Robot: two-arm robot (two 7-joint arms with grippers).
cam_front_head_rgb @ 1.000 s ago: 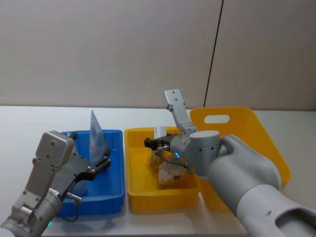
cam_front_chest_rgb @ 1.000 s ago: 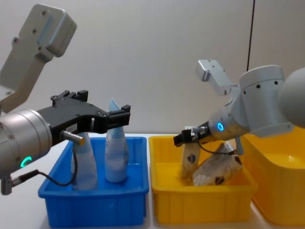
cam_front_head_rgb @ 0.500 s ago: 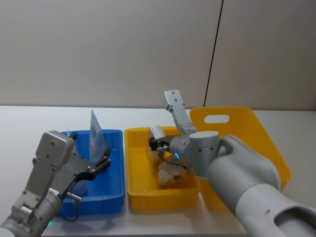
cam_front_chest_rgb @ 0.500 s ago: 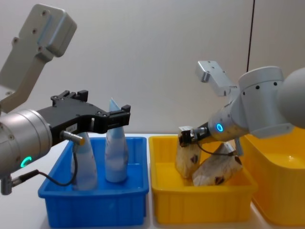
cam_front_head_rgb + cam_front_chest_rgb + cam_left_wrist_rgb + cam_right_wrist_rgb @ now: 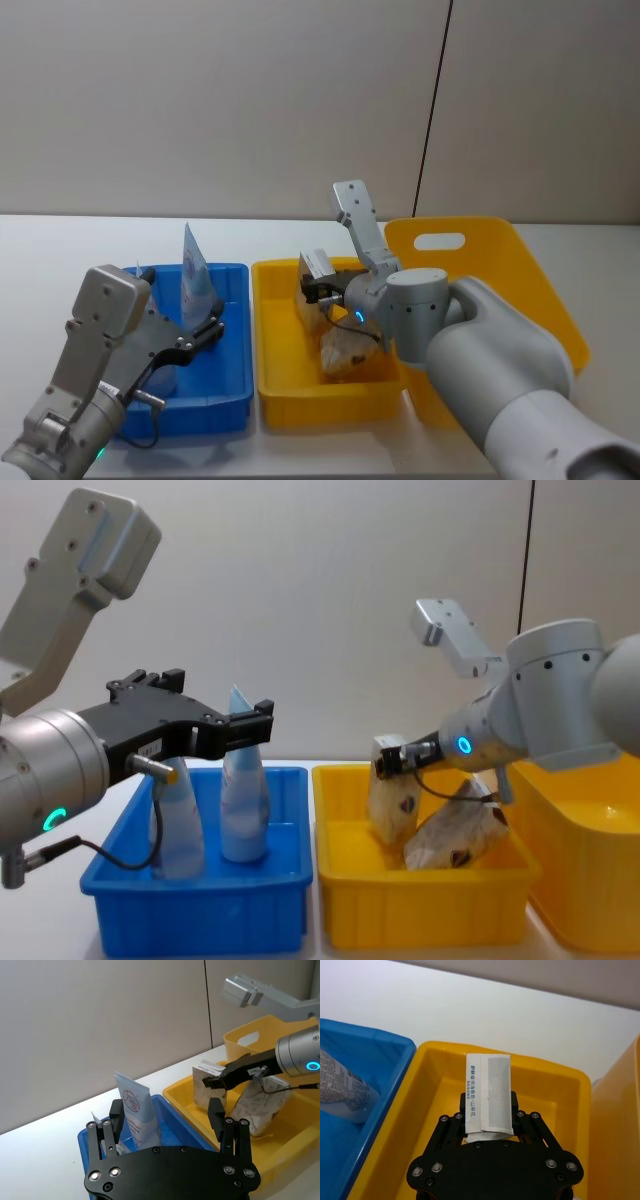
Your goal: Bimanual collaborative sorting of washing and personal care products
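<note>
Nearest me, the left end effector hung released above the blue bin, just beside two upright tubes. Farther across, the right end effector was clenched on a cream carton, tilted inside the yellow bin.

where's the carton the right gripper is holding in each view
Head view: carton near centre, over the back-left part of the small yellow bin.
Chest view: carton right of centre, tilted, lower end inside the bin.
Left wrist view: carton standing in the bin.
Right wrist view: carton clamped in the right gripper, above the bin.
Shared landmark: the small yellow bin, beside the blue bin.
</note>
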